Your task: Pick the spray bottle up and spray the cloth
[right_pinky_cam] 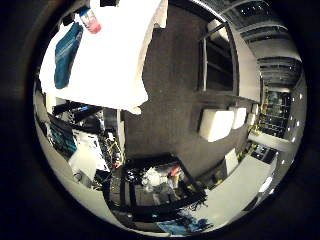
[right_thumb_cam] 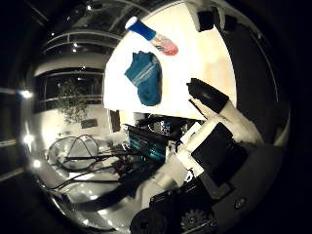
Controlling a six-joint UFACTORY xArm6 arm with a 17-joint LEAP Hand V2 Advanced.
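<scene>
My robot hand (right_thumb_cam: 214,146), fingers straight and holding nothing, hangs well apart from the spray bottle (right_thumb_cam: 151,35), standing upright on the tabletop (right_thumb_cam: 204,58) just beside the cloth (right_thumb_cam: 145,78).

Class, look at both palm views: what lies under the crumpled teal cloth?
The crumpled teal cloth lies on a white-covered table, beside a spray bottle with a blue top. Anything beneath the cloth itself is hidden.

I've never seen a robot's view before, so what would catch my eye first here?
Probably the white table, bright against the dim room, with a teal cloth crumpled on it. Beside the cloth, a spray bottle stands upright, not touching it. The hand is well away from both, its fingers holding nothing.
</scene>
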